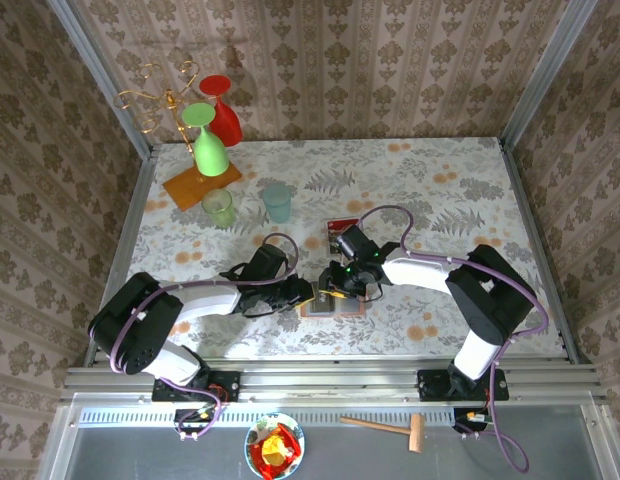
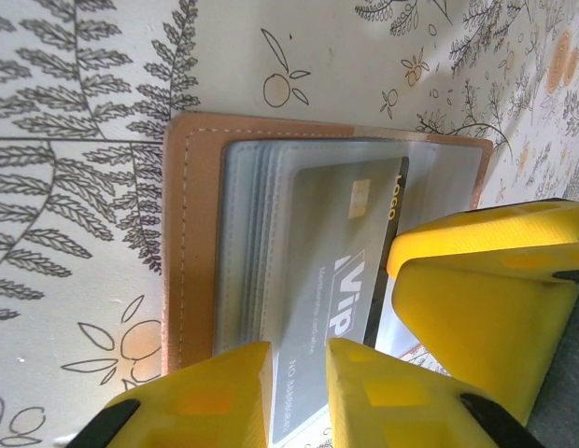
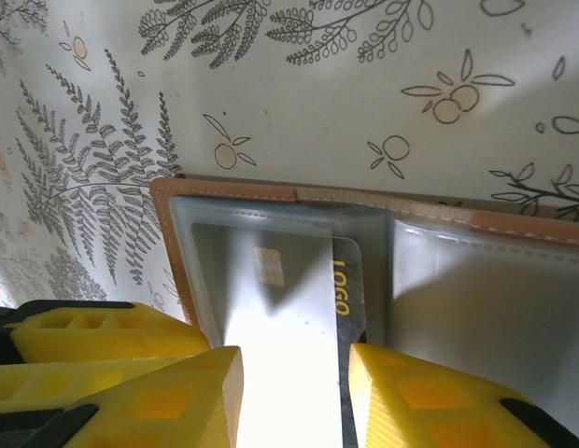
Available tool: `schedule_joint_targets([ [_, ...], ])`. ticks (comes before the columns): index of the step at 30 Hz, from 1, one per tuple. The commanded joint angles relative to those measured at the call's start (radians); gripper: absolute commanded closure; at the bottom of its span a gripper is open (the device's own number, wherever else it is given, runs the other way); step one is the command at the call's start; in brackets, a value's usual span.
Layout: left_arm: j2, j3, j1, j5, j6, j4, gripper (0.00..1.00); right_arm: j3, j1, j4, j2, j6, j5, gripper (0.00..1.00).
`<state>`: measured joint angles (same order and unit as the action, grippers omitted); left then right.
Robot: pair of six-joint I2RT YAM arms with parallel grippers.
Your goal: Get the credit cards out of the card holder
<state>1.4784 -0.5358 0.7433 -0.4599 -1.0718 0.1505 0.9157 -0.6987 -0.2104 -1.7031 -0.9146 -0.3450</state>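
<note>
The card holder (image 1: 328,308) lies open on the table between both grippers, its salmon border (image 2: 191,243) framing grey-blue clear pockets (image 3: 476,299). A grey credit card (image 2: 336,233) with a chip, "LOGO" and "VIP" print sticks part way out of a pocket. Its free end lies to the right of the fingers of my left gripper (image 2: 299,353), which stand apart. My right gripper (image 3: 294,355) is open over the same card (image 3: 299,280), right beside the left gripper (image 1: 308,293). Another card with red (image 1: 341,228) lies on the table behind the right gripper (image 1: 338,283).
At the back left stands a glass rack on an orange base (image 1: 195,188) with a green glass (image 1: 208,140) and a red glass (image 1: 223,115). Two pale cups (image 1: 219,207) (image 1: 278,202) stand in front of it. Walls close in the table.
</note>
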Motion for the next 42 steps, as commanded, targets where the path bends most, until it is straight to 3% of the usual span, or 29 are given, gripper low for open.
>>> schedule_joint_targets([
  [1,0.017,0.016,-0.008,-0.001,0.016,0.008,0.77,0.023,-0.004,-0.059,0.003,0.030,0.038,0.63],
  [14,0.035,0.012,-0.007,-0.009,0.012,0.022,0.77,0.028,-0.004,-0.108,0.030,0.053,0.063,0.63],
  [22,0.042,0.002,-0.007,-0.013,0.012,0.024,0.77,0.001,-0.005,-0.043,0.062,0.014,0.024,0.63],
  [36,0.042,0.000,-0.007,-0.014,0.012,0.021,0.77,-0.032,-0.007,-0.005,0.003,0.005,-0.022,0.63],
  [42,0.039,0.011,-0.007,-0.013,0.011,0.021,0.77,-0.017,-0.005,-0.062,-0.001,0.039,0.018,0.63],
])
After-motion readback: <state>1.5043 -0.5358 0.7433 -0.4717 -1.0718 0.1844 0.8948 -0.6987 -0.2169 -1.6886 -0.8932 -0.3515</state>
